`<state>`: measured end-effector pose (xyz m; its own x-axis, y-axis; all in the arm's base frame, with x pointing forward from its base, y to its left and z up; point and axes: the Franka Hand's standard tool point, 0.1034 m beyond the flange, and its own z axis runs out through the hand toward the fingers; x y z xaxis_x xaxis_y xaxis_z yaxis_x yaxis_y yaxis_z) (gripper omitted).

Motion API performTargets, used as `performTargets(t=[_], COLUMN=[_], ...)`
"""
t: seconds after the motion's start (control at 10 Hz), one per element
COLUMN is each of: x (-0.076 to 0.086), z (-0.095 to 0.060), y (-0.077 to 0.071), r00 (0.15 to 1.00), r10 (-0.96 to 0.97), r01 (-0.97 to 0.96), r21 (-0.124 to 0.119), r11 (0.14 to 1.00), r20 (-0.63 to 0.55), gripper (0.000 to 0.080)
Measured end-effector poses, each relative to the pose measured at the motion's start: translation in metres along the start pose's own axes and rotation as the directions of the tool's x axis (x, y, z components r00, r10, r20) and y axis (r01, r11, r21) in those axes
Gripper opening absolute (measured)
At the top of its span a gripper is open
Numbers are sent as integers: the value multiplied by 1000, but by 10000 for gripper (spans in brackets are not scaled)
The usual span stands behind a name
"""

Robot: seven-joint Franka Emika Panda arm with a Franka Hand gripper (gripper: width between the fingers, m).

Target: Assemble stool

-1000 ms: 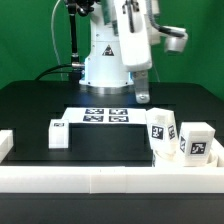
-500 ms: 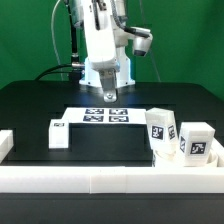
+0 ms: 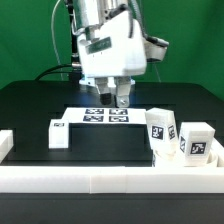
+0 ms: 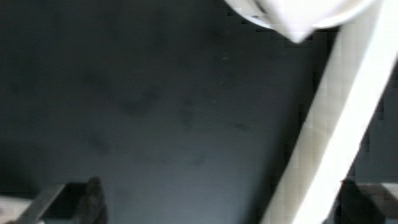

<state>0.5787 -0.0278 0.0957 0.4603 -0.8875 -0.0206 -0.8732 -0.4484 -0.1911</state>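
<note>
Three white blocky legs with black-and-white tags stand on the black table in the exterior view: one [image 3: 58, 132] at the left, two [image 3: 160, 126] [image 3: 197, 139] at the right. A low white part [image 3: 162, 155] under the right pair may be the seat; I cannot tell. My gripper [image 3: 120, 98] hangs above the bare table in front of the marker board [image 3: 98, 116], well apart from every leg. In the wrist view the gripper [image 4: 224, 196] is open and empty, with dark fingers [image 4: 71, 200] at the frame's edges over bare table. A white rounded piece [image 4: 294, 14] shows at the edge; which part it is, I cannot tell.
A long white border rail [image 3: 100, 178] runs along the front, with a short rail end [image 3: 5, 145] at the exterior view's left. A long white strip [image 4: 329, 130] crosses the wrist view. The robot's base [image 3: 105, 65] stands behind the marker board.
The gripper swung from the exterior view's right to the left in front of the marker board. The hand has turned. The legs have not moved.
</note>
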Motion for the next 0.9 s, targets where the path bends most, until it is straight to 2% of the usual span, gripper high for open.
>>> performTargets(t=[0.1,0.2,0.3,0.5,0.6,0.7,0.8,0.9], x=[2,9,8,10,17,23,25,27], z=[0,-1,-1,0,1,1,2,3], y=[-2,-2,-1,0,6,9,10,11], r00=[997,996,981,944,847,765,690,607], r10=[-74,-88,-195,-331,-532,-644,-724,-794], r01=[74,88,195,331,531,643,722,792], r21=[-3,24,13,8,-23,-53,-74,-86], r11=[997,996,981,944,847,764,688,605], r20=[7,-8,-12,-15,-16,-12,-4,3], gripper=[649,649,649,649,649,649,649,649])
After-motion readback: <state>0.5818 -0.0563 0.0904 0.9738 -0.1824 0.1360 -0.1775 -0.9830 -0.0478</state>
